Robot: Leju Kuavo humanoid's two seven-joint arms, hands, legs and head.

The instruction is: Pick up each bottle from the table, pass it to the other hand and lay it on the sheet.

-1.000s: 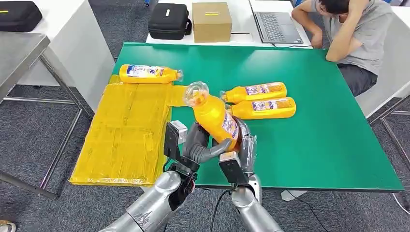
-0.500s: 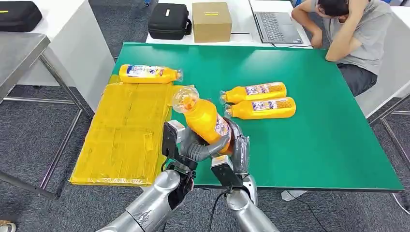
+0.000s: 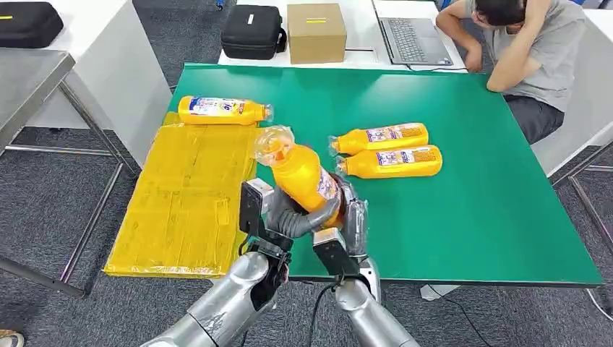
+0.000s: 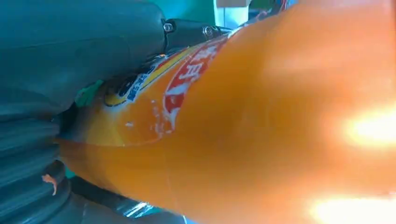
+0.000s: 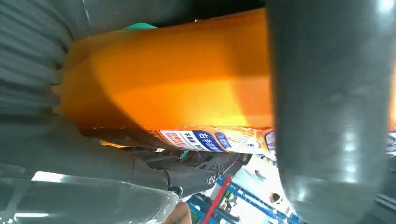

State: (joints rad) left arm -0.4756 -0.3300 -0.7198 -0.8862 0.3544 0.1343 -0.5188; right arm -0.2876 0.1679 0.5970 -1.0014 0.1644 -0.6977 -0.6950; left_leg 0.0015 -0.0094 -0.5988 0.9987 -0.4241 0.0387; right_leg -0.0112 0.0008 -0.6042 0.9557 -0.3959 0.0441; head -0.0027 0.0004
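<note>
An orange bottle (image 3: 302, 176) is held tilted above the table's near edge, its clear neck pointing toward the yellow sheet (image 3: 189, 199). My left hand (image 3: 283, 215) wraps its lower body from the left, and my right hand (image 3: 348, 211) grips it from the right. Both wrist views are close on the same bottle (image 4: 261, 121) (image 5: 173, 74). One bottle (image 3: 223, 110) lies at the sheet's far edge. Two more bottles (image 3: 380, 136) (image 3: 390, 161) lie side by side on the green table (image 3: 463, 202).
A person (image 3: 528, 43) sits at the far right corner, leaning on the table. A laptop (image 3: 412, 36), a cardboard box (image 3: 316, 32) and a black case (image 3: 253, 30) stand on the white table behind. A metal table (image 3: 29, 79) stands at the left.
Both hands have carried the held bottle leftward toward the sheet.
</note>
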